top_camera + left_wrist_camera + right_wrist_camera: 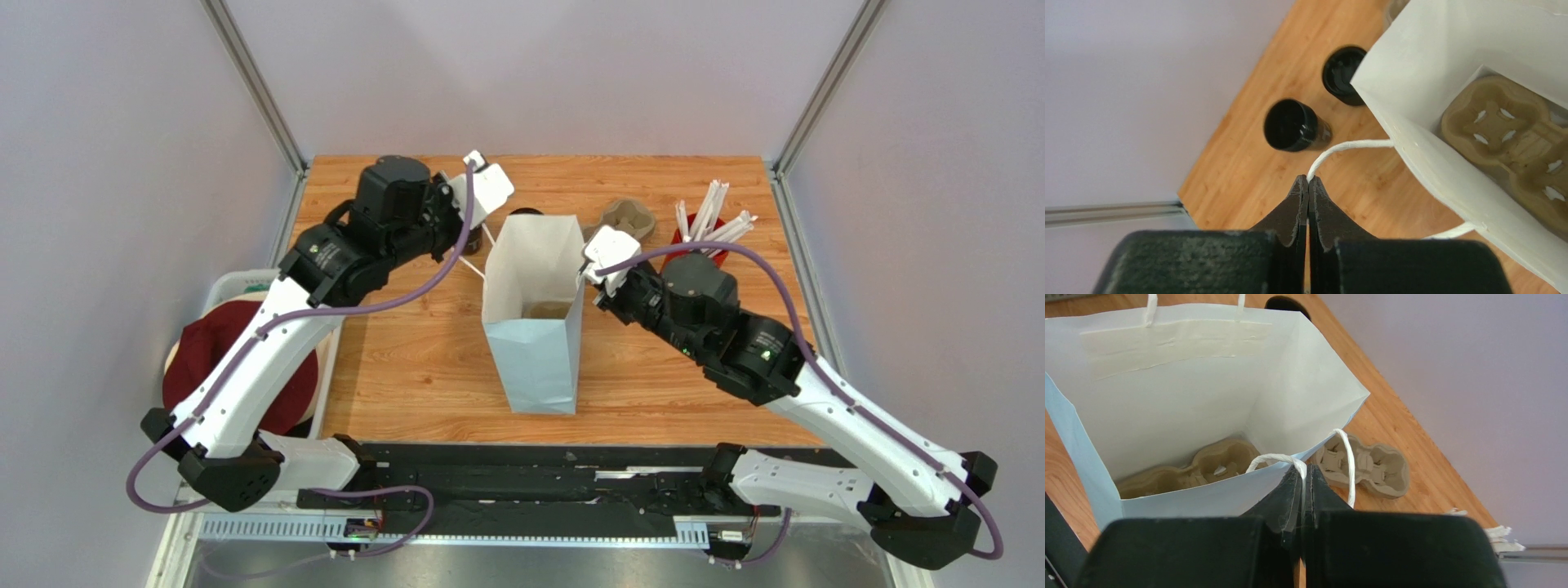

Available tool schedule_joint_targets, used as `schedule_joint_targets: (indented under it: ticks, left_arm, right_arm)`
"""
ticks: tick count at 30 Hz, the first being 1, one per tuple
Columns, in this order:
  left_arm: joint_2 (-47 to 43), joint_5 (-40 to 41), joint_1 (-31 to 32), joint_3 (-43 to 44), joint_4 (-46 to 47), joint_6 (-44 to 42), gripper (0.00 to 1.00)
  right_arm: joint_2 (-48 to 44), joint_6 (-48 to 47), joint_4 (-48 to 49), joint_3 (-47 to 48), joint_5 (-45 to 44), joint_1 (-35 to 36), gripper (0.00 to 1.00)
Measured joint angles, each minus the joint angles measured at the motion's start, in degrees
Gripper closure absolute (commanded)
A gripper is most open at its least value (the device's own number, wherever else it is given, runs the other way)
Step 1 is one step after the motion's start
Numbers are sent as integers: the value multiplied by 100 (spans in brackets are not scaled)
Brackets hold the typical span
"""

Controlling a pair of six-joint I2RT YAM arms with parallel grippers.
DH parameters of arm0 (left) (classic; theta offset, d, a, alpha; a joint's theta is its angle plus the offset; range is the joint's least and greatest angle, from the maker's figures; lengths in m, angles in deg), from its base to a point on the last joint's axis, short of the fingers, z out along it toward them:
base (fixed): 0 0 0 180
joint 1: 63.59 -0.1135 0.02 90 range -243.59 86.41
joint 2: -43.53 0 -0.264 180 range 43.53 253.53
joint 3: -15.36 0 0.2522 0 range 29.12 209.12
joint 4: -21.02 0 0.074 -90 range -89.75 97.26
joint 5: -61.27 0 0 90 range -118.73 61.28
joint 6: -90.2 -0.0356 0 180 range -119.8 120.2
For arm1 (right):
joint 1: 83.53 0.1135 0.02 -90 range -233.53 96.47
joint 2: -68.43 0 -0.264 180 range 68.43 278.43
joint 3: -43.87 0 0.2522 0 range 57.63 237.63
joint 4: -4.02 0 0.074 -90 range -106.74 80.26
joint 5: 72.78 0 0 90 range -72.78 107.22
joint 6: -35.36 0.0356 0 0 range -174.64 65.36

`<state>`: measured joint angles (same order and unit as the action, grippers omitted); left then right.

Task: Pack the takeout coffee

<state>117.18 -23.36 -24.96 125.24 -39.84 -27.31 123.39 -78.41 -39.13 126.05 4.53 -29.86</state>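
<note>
While both arms hold the bag open, neither is free to fetch the coffee. That is the main snag I see. The left gripper is pinched tight on the left handle, a thin white cord caught only at the very tips. The right gripper is closed the same way on the right handle. A pulp carrier lies on the bag's floor. The coffee, which I take to be the lidded black cup, stands on the table outside the bag, at about 11 o'clock from it in the top view. Another black item sits at 12 o'clock, touching or nearly touching the bag wall; cup or lid stack, I cannot tell. A spare carrier lies at 1 o'clock. Pulling the cords further apart could slip one from the tips, tear it from the paper, or drag the light bag into the coffee and tip it. Letting one go could allow the mouth to sag shut before the cup arrives.
</note>
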Motion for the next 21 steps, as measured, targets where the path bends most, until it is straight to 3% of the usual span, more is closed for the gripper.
schedule_joint_targets:
  ticks: [6,9,21]
  left_arm:
    - [-31,-35,-4,-1178,66,52,100]
    - [-31,-33,-9,-1233,52,61,100]
    - [149,-79,-9,741,-85,-280,100]
  right_arm:
    - [59,83,-37,-1104,197,-13,100]
    - [46,92,-52,-1174,240,-13,100]
    - [-63,98,-59,-710,671,-20,100]
